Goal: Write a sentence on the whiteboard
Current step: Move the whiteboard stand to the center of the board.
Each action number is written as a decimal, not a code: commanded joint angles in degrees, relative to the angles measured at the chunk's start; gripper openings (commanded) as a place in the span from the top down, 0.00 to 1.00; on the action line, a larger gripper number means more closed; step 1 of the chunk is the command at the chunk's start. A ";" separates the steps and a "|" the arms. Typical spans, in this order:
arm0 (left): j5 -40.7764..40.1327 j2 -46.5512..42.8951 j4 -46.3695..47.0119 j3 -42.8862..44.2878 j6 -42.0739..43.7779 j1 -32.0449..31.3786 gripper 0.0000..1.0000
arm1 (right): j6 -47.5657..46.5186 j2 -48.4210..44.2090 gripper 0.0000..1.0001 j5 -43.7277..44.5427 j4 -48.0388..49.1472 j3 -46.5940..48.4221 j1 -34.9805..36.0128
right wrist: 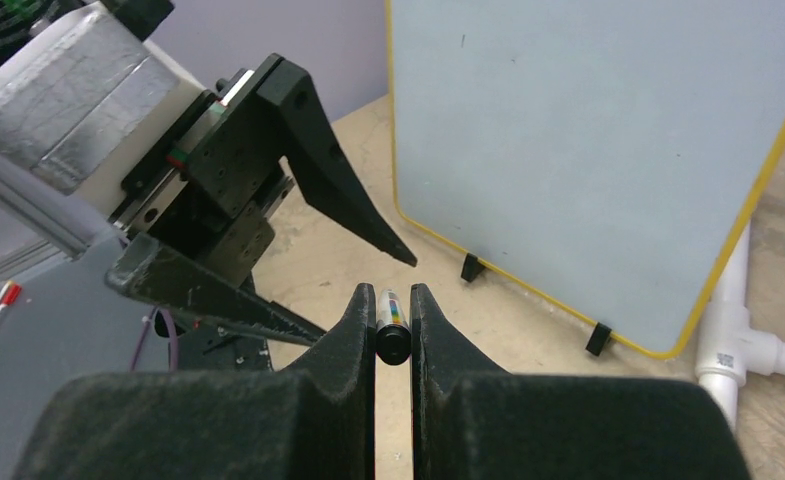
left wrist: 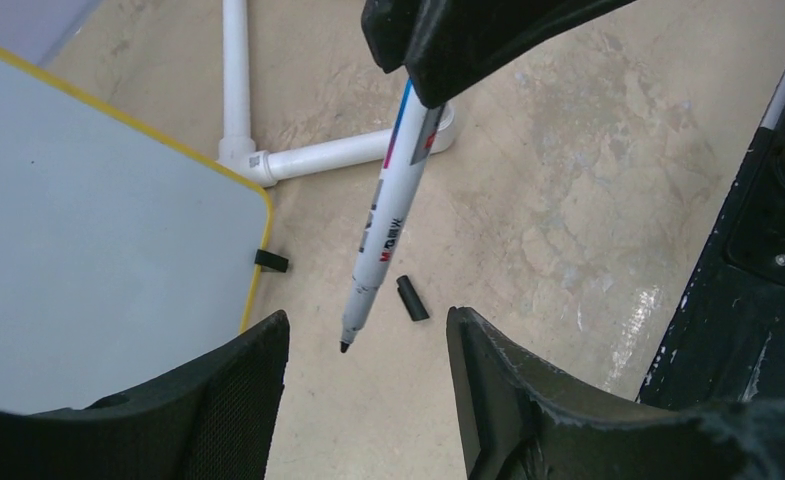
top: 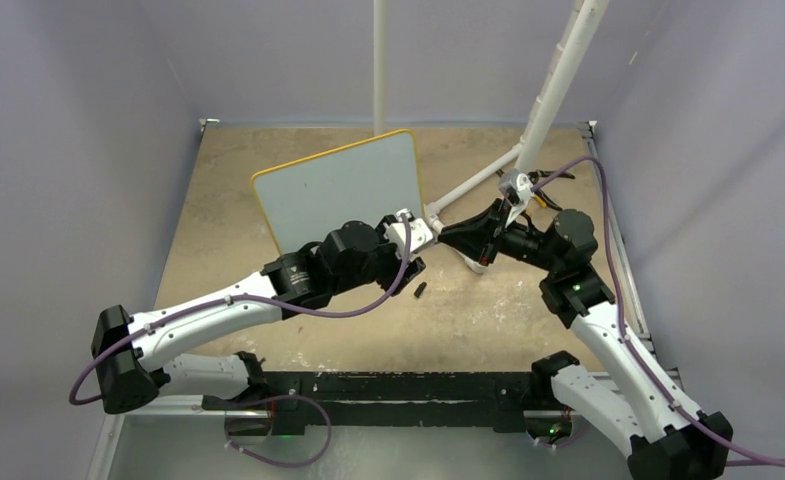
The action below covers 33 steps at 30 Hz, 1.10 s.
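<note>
From above, the lower edge of your whiteboard (top: 338,190) is hidden behind the left arm (top: 308,270). In the left wrist view, the marker (left wrist: 383,230) has its upper end buried in the right fingers (left wrist: 468,40), and its barrel print is partly readable. The right wrist view crops the whiteboard's top.
</note>
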 commanded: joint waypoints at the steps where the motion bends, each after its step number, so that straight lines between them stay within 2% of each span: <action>1: 3.43 -0.25 -0.30 2.92 3.33 0.76 0.44 | 0.16 0.87 1.00 -3.98 2.07 0.92 0.49; 6: 5.68 1.17 -0.43 3.38 3.89 0.85 0.47 | -0.27 2.07 1.00 -5.49 1.83 1.39 0.83; 12: 7.82 3.08 0.81 3.37 3.98 0.90 0.59 | -0.24 3.21 1.00 -7.09 1.96 2.01 1.40; 14: 8.85 3.64 1.17 3.15 4.11 1.02 0.66 | -0.35 3.65 1.00 -7.62 1.87 2.19 1.56; 17: 10.13 4.17 0.62 2.91 5.13 1.12 0.94 | -0.61 4.20 1.00 -8.06 1.27 2.57 1.75; 19: 10.51 3.65 0.55 2.16 5.85 1.12 1.00 | -0.87 4.52 0.99 -8.51 0.60 3.02 1.74; 28: 16.39 2.23 -1.85 -0.72 8.94 1.11 1.00 | -1.33 7.10 0.57 -12.21 -1.70 4.15 2.11; 30: 16.69 2.33 -1.65 -0.62 8.69 1.12 1.00 | -2.36 7.96 0.53 -12.03 -3.25 4.75 2.75; 33: 15.54 1.91 -1.71 -0.58 8.60 1.12 1.00 | -3.76 9.26 0.52 -11.52 -5.42 5.12 3.85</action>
